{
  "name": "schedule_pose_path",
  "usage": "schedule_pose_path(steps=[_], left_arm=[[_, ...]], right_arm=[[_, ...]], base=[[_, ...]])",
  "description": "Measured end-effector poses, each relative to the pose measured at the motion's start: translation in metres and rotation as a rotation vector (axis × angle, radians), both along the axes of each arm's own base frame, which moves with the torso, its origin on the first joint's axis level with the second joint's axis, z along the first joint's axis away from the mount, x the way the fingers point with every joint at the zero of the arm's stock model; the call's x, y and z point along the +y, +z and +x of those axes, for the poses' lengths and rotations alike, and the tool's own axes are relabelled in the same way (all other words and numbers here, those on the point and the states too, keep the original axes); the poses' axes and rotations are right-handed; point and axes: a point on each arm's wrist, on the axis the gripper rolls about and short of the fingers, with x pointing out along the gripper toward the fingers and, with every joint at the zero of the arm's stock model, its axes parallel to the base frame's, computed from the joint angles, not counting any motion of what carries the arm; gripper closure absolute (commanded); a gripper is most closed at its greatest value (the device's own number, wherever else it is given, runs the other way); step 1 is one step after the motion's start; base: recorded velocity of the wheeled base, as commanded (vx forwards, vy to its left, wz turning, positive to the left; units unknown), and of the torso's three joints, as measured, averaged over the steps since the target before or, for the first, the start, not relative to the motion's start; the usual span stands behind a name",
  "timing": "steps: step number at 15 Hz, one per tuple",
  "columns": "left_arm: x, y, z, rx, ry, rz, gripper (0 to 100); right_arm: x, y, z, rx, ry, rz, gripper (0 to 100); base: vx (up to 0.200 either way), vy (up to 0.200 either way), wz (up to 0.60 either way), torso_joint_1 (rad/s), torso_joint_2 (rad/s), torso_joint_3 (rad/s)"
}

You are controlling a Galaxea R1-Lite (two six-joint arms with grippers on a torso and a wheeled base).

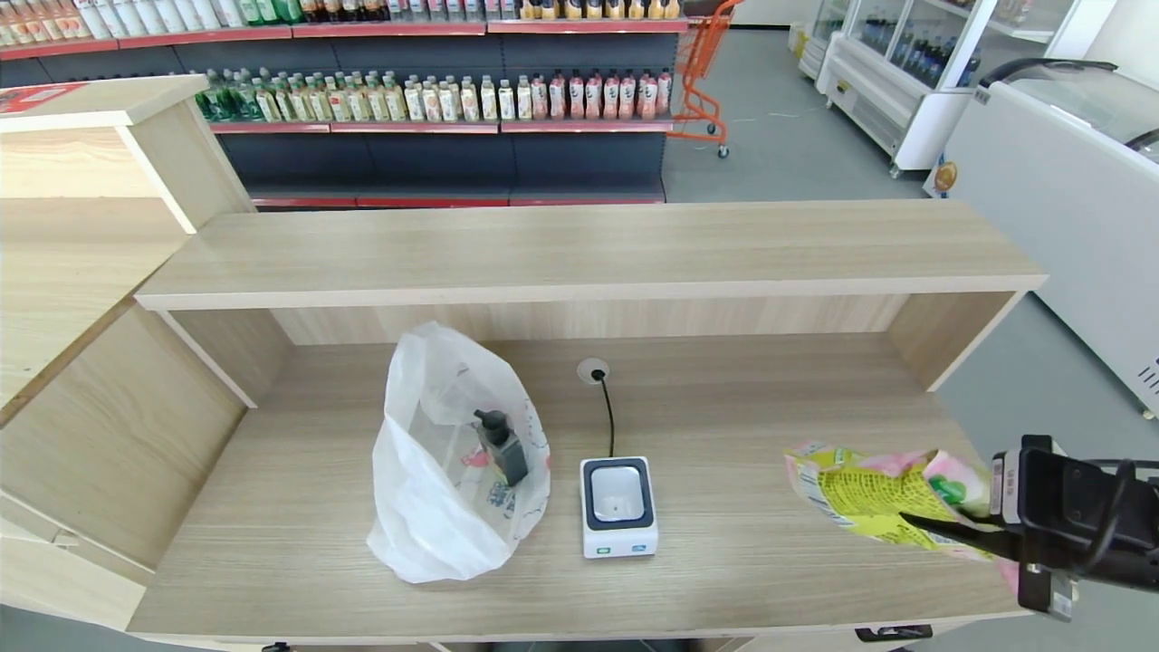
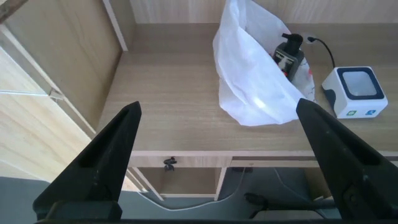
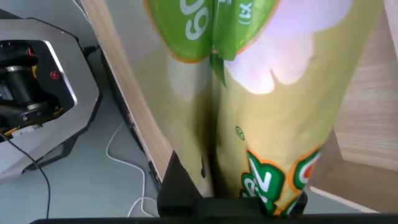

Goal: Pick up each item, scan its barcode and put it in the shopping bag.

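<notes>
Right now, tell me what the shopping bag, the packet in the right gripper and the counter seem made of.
The shopping bag looks like thin translucent white plastic film, soft and creased; the pump bottle inside shows through. The packet looks like glossy printed plastic film, crinkled, with sheen. The counter looks like matt pale wood-grain board, perhaps laminate.

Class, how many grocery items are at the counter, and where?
2: a pump bottle inside the shopping bag, a snack packet in the right gripper. The bag may hide others.
</notes>
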Motion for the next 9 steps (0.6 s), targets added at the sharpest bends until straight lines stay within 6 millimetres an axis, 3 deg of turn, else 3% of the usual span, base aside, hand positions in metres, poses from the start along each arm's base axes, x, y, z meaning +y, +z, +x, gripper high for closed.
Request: schedule_pose_path(steps=[6, 9], left_arm=[[0.0, 0.0, 0.0, 0.0, -0.002, 0.004, 0], [0.0, 0.0, 0.0, 0.0, -0.001, 0.002, 0]], right_arm=[[0.003, -0.01, 0.024, 0.012, 0.025, -0.025, 100], [0.004, -0.021, 0.039, 0.009, 0.047, -0.058, 100]], base=[[0.0, 0.2, 0.0, 0.002, 0.0, -0.001], [0.0, 0.0, 0.0, 0.0, 0.0, 0.0]])
